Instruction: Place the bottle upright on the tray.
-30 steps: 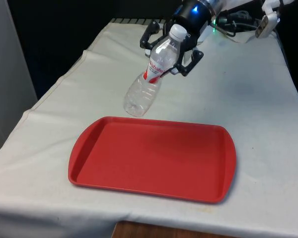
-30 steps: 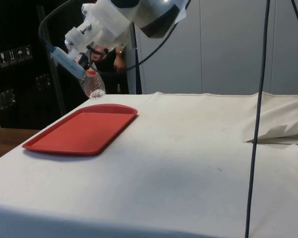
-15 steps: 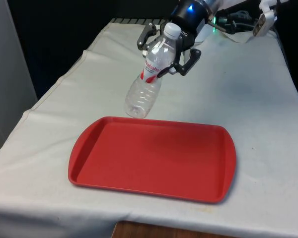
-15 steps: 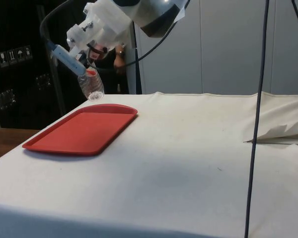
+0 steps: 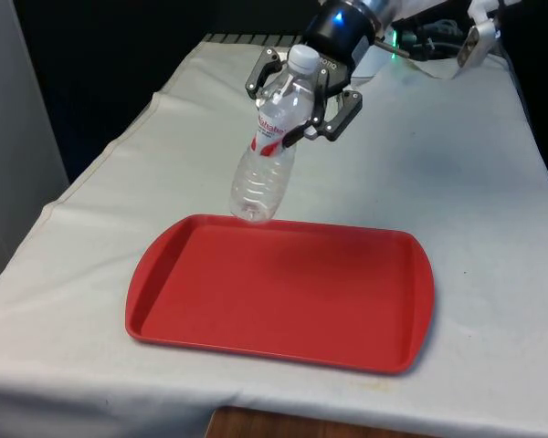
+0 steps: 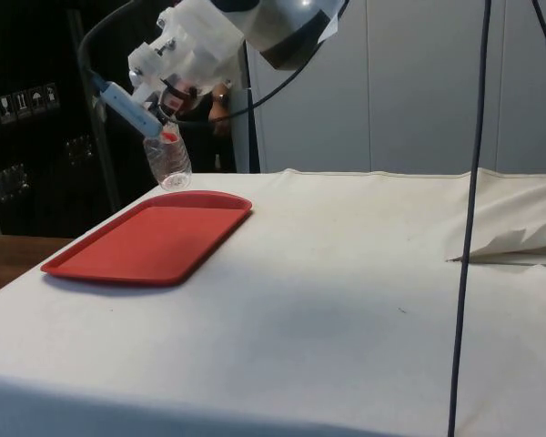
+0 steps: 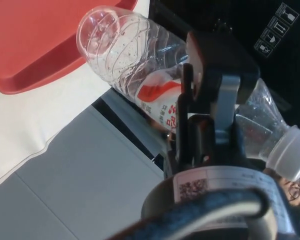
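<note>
A clear plastic bottle [image 5: 267,146] with a white cap and a red-and-white label hangs in the air, tilted, cap towards the robot. My gripper [image 5: 297,102] is shut on its upper part near the label. The bottle's base hovers just above the far edge of the red tray [image 5: 283,290], towards the front view's left. From the side, the bottle [image 6: 167,160] sits above the tray's [image 6: 155,238] far end, under the gripper [image 6: 156,118]. Up close, a finger [image 7: 217,95] presses the labelled part of the bottle [image 7: 135,55], with the tray [image 7: 35,35] beyond it.
The tray lies flat near the table's front edge on the white cloth [image 5: 457,182]. Cables [image 5: 429,41] lie at the far end by the robot. A thin dark cable [image 6: 469,218] hangs in the side view, and the cloth is wrinkled beside it.
The gripper has sunk slightly and shifted towards the front view's left, and the bottle has swung closer to upright, its base staying over the tray's far edge.
</note>
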